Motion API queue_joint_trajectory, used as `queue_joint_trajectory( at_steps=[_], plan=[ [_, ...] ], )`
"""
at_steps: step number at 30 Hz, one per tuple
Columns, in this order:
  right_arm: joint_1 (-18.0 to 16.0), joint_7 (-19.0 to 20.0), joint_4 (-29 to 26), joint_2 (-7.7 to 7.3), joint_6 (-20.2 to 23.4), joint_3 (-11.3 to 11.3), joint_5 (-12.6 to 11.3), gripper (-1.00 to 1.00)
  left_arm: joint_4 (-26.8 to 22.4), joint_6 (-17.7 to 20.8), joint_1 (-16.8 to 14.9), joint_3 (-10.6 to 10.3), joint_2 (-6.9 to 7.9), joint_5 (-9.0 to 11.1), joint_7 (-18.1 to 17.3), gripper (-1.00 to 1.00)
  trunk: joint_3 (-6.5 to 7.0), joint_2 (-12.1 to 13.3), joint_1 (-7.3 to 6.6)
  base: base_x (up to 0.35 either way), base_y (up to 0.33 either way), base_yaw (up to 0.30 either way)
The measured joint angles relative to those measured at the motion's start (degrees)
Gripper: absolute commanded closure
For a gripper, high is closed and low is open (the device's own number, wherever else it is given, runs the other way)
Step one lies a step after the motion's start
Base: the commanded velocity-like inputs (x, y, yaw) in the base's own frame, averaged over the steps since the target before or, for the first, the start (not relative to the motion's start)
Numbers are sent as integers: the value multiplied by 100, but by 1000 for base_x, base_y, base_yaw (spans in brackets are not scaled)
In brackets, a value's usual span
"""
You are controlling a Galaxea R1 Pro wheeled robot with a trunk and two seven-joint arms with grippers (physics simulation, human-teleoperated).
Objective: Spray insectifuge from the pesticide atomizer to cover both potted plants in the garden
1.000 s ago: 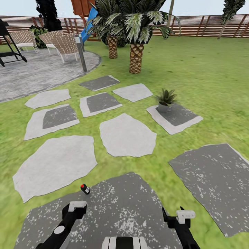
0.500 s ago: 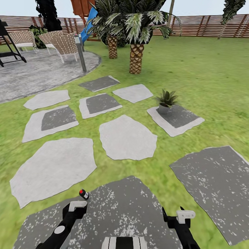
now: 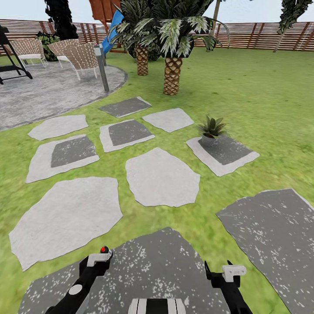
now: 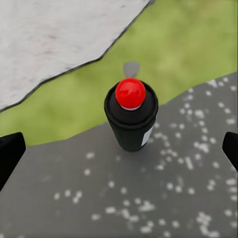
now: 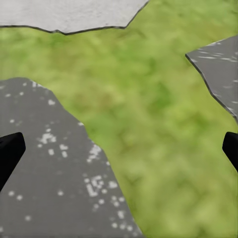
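Observation:
The pesticide atomizer (image 3: pixel 104 250) is a small dark bottle with a red top, standing upright on a dark speckled stepping stone (image 3: pixel 148 261) right in front of my left gripper (image 3: pixel 97 260). In the left wrist view the atomizer (image 4: pixel 131 119) stands centred ahead of the left gripper (image 4: pixel 119 151), whose fingers (image 4: pixel 10 153) are spread wide and apart from it. My right gripper (image 3: pixel 226 273) is open with nothing in it, and in its wrist view the right gripper (image 5: pixel 119 148) hangs over grass and stone. A small potted plant (image 3: pixel 211 130) in a grey pot stands on a stone ahead to the right.
Grey stepping stones (image 3: pixel 161 176) lie across the lawn ahead. Two scaly-trunked palms (image 3: pixel 172 74) stand beyond them. A round grey patio (image 3: pixel 48 91) with wicker chairs (image 3: pixel 83 56) and a post (image 3: pixel 103 69) is at the far left. A brown slatted fence (image 3: pixel 261 35) closes the back.
The whole view has shifted as the robot rolled forward. The atomizer now sits closer to my left gripper, partly behind it. Both grippers stay open in the same pose.

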Motion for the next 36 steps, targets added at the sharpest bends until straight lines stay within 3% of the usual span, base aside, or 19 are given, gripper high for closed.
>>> queue_joint_trajectory(
  at_steps=[7, 26, 36],
  plan=[
    [0, 0, 3, 0, 0, 0, 0, -100, 4, -8, 3, 1, 10, 0, 1, -100, -23, -1, 3, 0, 0, 0],
    [0, 0, -1, 9, 0, 0, -1, -100, 21, -8, 0, -2, 9, 0, -4, -100, -601, -27, 52, 0, 0, 0],
    [0, -6, 41, 9, 0, -2, 0, -100, 46, -15, 0, -2, 11, 0, 1, -100, -631, -27, 51, 0, 0, 0]
  ],
)
